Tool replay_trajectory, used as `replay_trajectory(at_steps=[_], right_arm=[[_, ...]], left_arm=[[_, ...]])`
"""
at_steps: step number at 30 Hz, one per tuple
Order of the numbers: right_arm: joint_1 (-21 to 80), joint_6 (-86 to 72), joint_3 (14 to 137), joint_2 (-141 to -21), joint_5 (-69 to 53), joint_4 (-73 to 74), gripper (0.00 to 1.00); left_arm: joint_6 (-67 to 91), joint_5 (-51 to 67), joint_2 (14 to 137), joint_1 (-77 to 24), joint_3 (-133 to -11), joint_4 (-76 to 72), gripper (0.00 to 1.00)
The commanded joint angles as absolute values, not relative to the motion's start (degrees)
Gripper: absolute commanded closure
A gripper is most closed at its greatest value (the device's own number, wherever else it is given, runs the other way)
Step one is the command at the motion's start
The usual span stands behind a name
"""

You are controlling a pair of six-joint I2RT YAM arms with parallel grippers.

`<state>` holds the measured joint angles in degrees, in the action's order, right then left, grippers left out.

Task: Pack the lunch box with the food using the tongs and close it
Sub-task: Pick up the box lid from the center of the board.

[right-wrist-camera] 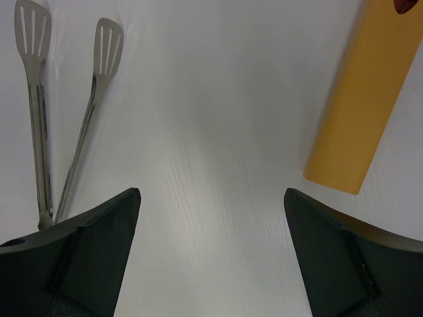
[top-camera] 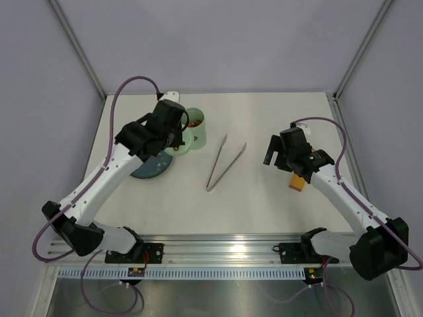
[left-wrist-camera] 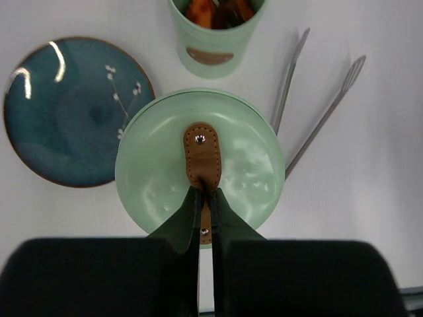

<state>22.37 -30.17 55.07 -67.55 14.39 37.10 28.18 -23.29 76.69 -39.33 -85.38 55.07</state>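
Observation:
The pale green lunch box [left-wrist-camera: 210, 49] stands upright and uncovered, with orange and red food [left-wrist-camera: 218, 10] inside it. Its round green lid [left-wrist-camera: 155, 178] hangs just in front of the box and covers part of the plate's edge. My left gripper [left-wrist-camera: 206, 193] is shut on the lid's brown handle [left-wrist-camera: 201, 152]. From above, the left gripper [top-camera: 173, 140] sits beside the lunch box [top-camera: 197, 131]. The silver tongs [top-camera: 223, 163] lie flat at mid-table in a narrow V. Right of them my right gripper [top-camera: 276, 157] is open over bare table, as its wrist view [right-wrist-camera: 211, 198] also shows.
A dark blue plate [left-wrist-camera: 63, 112] lies left of the lunch box, under the left arm in the top view [top-camera: 147, 168]. A flat orange-yellow strip [right-wrist-camera: 360, 92] lies right of the right gripper, beneath its arm [top-camera: 297, 182]. The tongs' tips [right-wrist-camera: 33, 26] lie left of it.

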Motion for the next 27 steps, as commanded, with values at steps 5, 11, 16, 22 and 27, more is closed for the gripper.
replay_trajectory(at_steps=[5,11,16,22,27], right_arm=[[22.1,-28.5,56.2,-66.3,16.5,36.6,0.02],[22.1,-28.9,56.3,-65.7,15.7,37.0,0.02],[22.1,-29.4,55.7,-65.0,15.4,37.9,0.02],[22.1,-29.8,54.4,-63.5,16.3,38.5,0.02],[22.1,-30.3,54.1,-63.6,16.4,38.7,0.02]], left_arm=[[18.8,-20.9,89.9,-33.8,-103.3,55.7,1.00],[15.7,-16.8,103.3,-31.3,-118.5,57.4,1.00],[13.5,-18.2,111.4,-30.3,-129.1,58.1,1.00],[12.7,-13.3,116.6,-27.5,-131.8,56.9,1.00],[13.7,-9.6,119.9,-26.2,-131.1,56.7,1.00]])
